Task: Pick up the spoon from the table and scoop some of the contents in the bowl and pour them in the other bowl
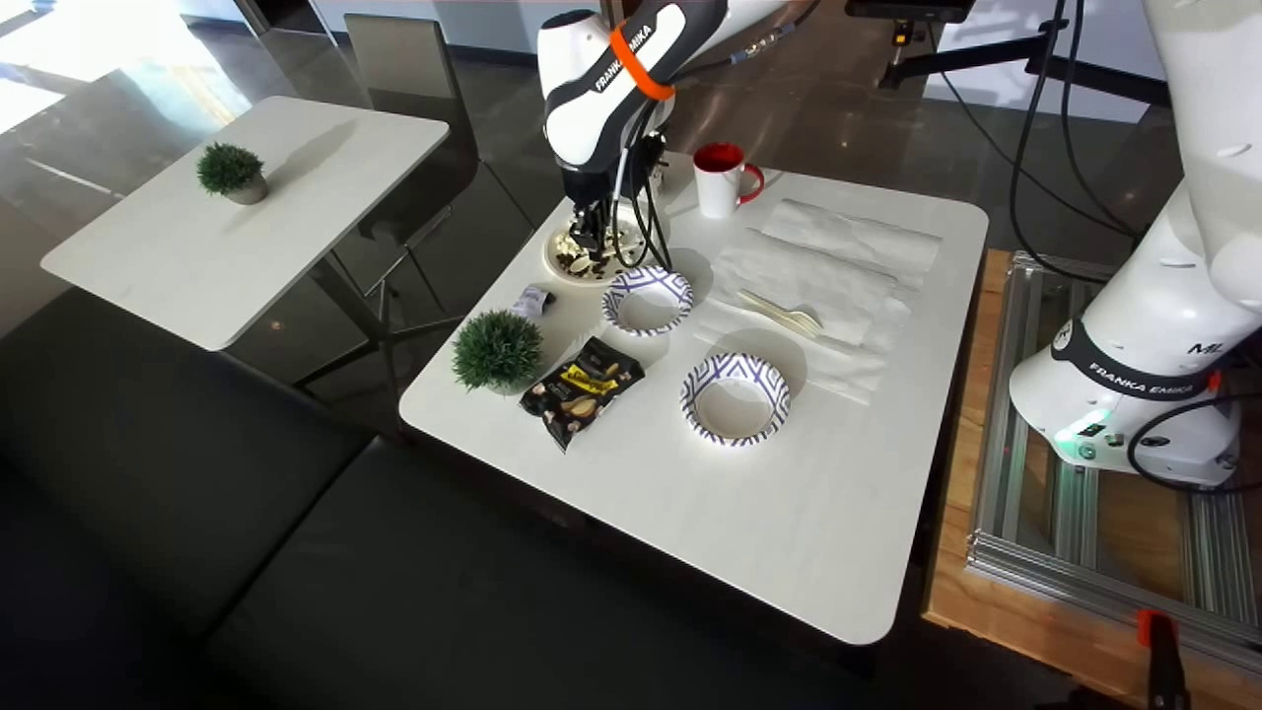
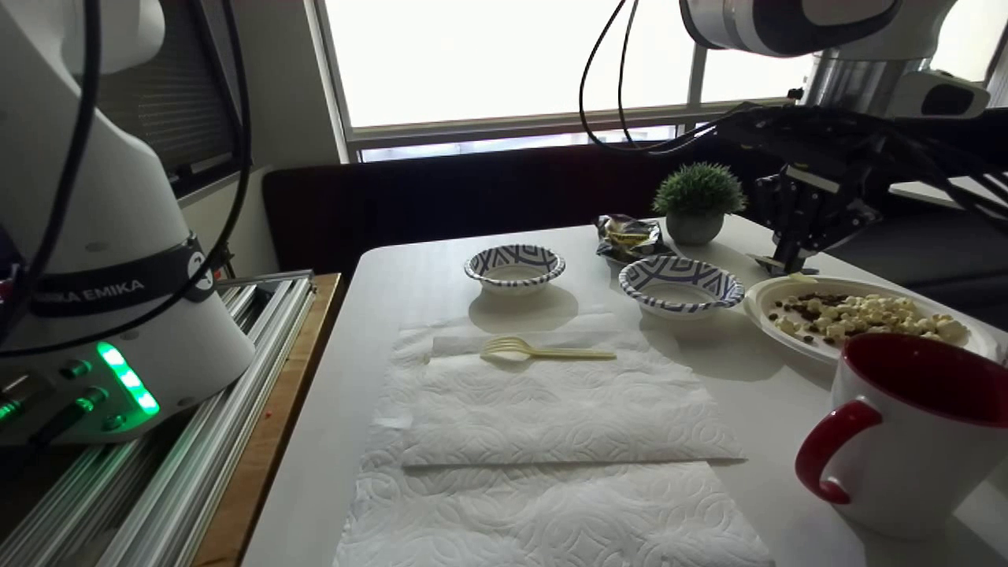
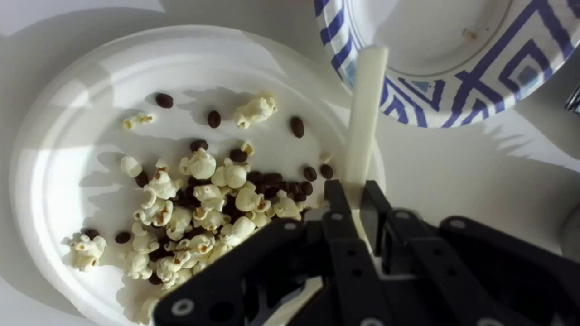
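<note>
The bowl (image 3: pixel 181 56), white, round and shallow with a plain rim, holds the contents (image 3: pixel 199 226), popcorn mixed with dark beans. My gripper (image 3: pixel 355 189) is shut on the spoon (image 3: pixel 364 113), whose pale handle end sticks out past the fingertips toward a patterned bowl. The gripper hangs over the edge of the food bowl in both exterior views. The spoon's head is hidden behind the fingers in the wrist view. Close beside the food bowl stands a white bowl with blue patterned sides (image 1: pixel 648 314), likely the other bowl; a small tan bit lies inside it.
A second patterned bowl (image 1: pixel 735 409) stands farther along the table. A fork (image 2: pixel 551 353) lies on paper towels (image 2: pixel 567 425). A red-and-white mug (image 2: pixel 898 465) is near the food bowl. A black snack bag (image 1: pixel 582 390), a potted plant (image 1: pixel 498 347) and a small packet (image 1: pixel 532 301) sit nearby.
</note>
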